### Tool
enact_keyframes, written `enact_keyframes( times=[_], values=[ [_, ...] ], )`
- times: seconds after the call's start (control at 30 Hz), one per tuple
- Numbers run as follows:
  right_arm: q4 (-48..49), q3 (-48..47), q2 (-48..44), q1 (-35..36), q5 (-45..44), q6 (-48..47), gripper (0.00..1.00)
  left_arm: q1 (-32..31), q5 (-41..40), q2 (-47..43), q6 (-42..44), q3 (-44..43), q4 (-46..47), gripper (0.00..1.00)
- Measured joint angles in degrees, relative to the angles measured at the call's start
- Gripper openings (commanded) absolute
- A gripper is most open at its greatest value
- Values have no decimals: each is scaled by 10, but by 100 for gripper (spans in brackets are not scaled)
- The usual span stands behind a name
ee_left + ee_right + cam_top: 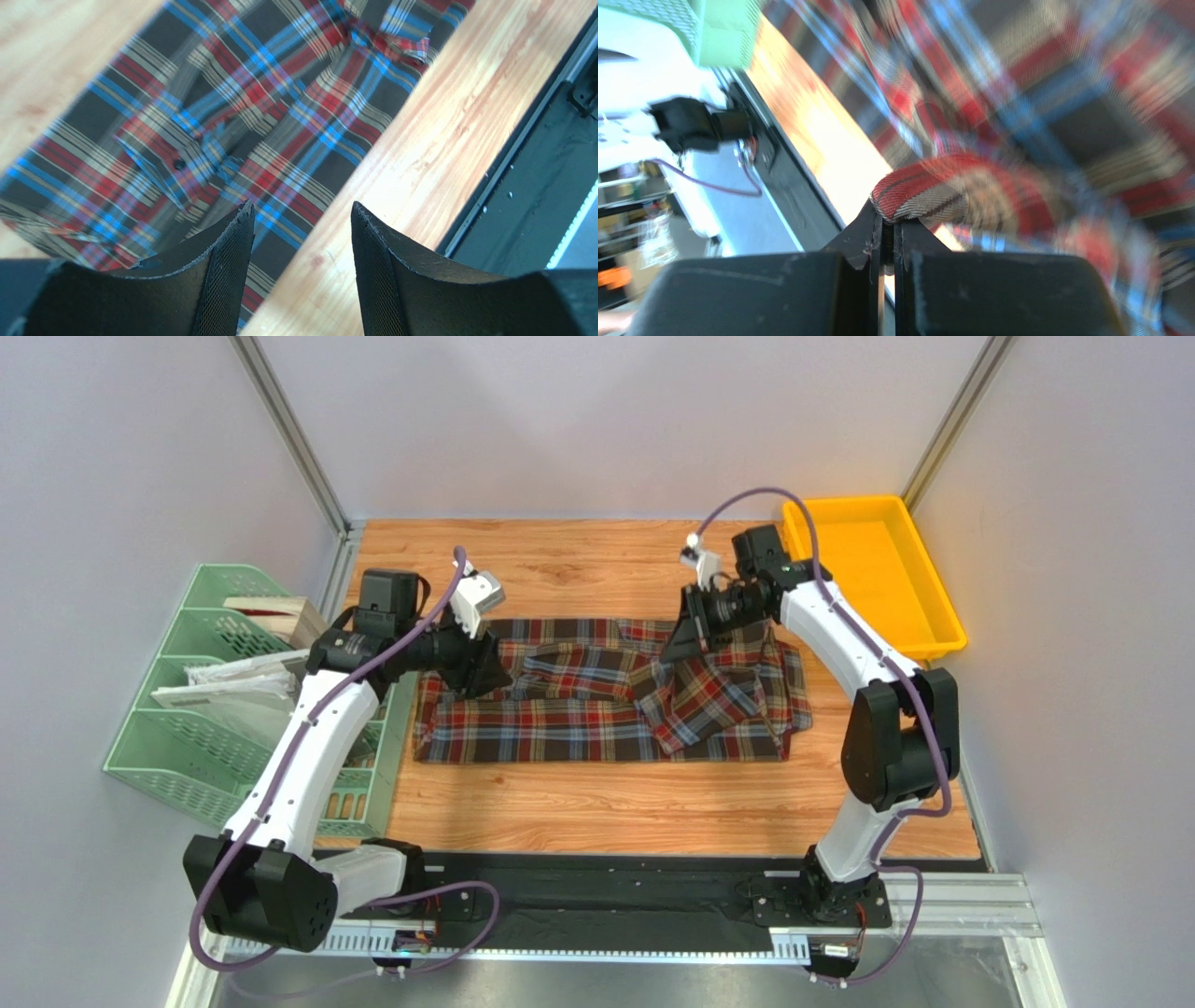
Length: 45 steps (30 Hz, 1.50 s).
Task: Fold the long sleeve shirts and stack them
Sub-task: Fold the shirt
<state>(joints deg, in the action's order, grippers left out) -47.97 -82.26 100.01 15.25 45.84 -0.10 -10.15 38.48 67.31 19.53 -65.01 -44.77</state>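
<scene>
Closest to you is the black mounting rail [617, 882] with both arm bases bolted on, running along the near side of the shirt.

Biggest thing up there is the wooden table [631, 812]. The plaid shirt [589, 707] lies across the middle of it, mostly flat, lengthwise left to right. Its right part is bunched and folded over itself.

Off the shirt's left end, past the table edge, you've got a green plastic rack [211, 714] with some stuff in it that I can't make out. Beyond the shirt's far right corner sits a yellow tray [870, 574], well apart from the cloth.

Your right hand [687, 644] is over the shirt's far edge, right of center. It's pinched fully closed on a fold of the shirt [1053, 105], and you can see the cloth bulging out right above the fingertips [887, 220] and pulled up off the table.

Your left hand [477, 669] hangs over the shirt's left end, about halfway open with nothing in it. From its wrist cam the shirt [231, 105] shows between and past the fingers [302, 210].
</scene>
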Motion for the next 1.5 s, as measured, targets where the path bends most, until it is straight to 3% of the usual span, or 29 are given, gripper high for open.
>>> enact_keyframes(
  times=[0.33, 0.6, 0.77, 0.8, 1.03, 1.1, 1.13, 1.17, 1.37, 1.5],
  values=[
    [-11, -363, 118, -3, -7, 5, 0, 0, -5, 21, -4, -50, 35, 61],
    [7, -410, 167, -8, -29, 21, 0, 0, -7, 22, -16, -37, 74, 62],
    [50, -326, 143, -6, -23, 57, 0, 0, -5, 23, -39, -21, 88, 68],
    [71, -290, 131, -4, -21, 72, 0, 0, -4, 23, -44, -16, 95, 75],
    [210, -50, 37, 20, -25, 222, 0, -1, 10, 17, -149, 58, 156, 78],
    [270, -5, 17, 26, -24, 280, 0, -2, 19, 17, -203, 73, 176, 84],
    [305, 15, 9, 29, -24, 317, 0, -2, 22, 17, -236, 82, 192, 97],
    [332, 29, 5, 31, -24, 345, 0, -2, 24, 15, -276, 94, 217, 99],
    [493, 90, 2, 34, -44, 508, 1, -9, -35, -16, -520, 186, 369, 99],
    [563, 132, 2, 34, -59, 584, 1, -19, -93, 24, -668, 173, 416, 99]
  ],
)
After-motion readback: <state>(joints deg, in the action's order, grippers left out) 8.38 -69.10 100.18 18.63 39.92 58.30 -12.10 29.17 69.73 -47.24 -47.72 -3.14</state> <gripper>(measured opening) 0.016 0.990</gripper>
